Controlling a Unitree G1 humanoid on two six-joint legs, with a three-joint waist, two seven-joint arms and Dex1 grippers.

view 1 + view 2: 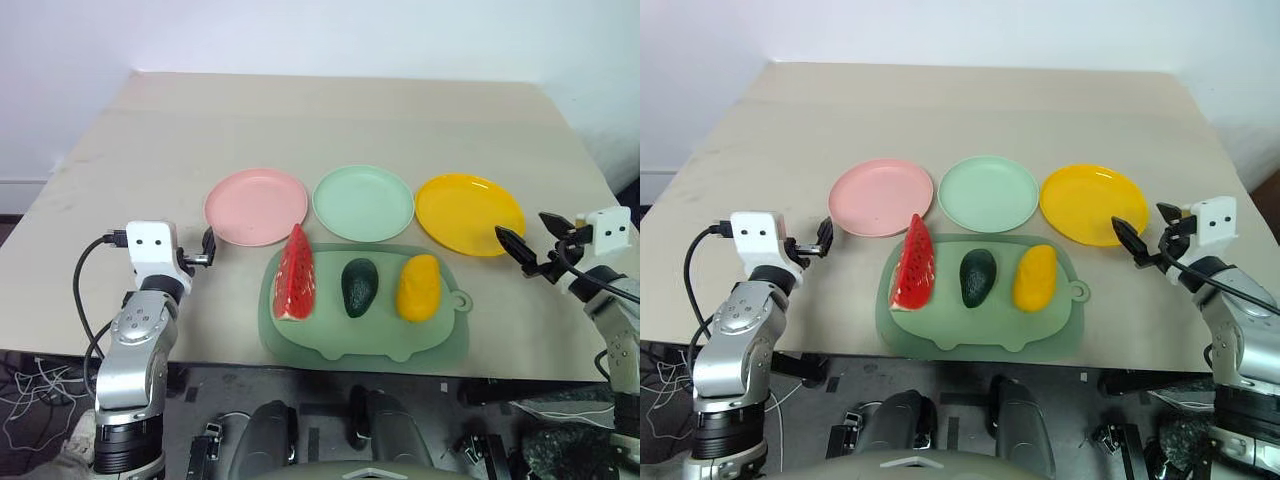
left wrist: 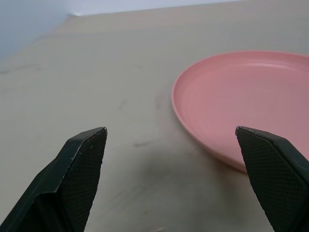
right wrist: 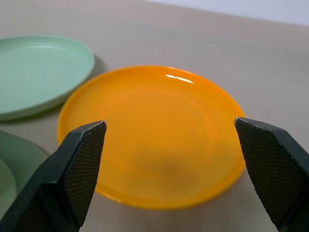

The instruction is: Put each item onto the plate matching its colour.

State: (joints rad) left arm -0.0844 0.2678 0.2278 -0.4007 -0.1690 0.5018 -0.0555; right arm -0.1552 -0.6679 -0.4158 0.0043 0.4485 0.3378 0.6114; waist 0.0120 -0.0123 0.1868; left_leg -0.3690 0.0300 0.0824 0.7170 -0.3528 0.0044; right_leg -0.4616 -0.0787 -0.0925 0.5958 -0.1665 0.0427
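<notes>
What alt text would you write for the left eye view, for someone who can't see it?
Three toy fruits, a watermelon wedge, an avocado and a mango, lie side by side on a pale green tray at the table's near edge. Behind it sit empty pink, green and yellow plates. Open grippers wait on the left and right.

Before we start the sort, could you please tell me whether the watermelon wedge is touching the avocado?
Apart. In the left eye view, bare green tray shows between the watermelon wedge and the avocado.

Robot test lab — bare beige table (image 1: 330,120) against blank white wall (image 1: 300,30), loose cables (image 1: 30,400) underneath
</notes>
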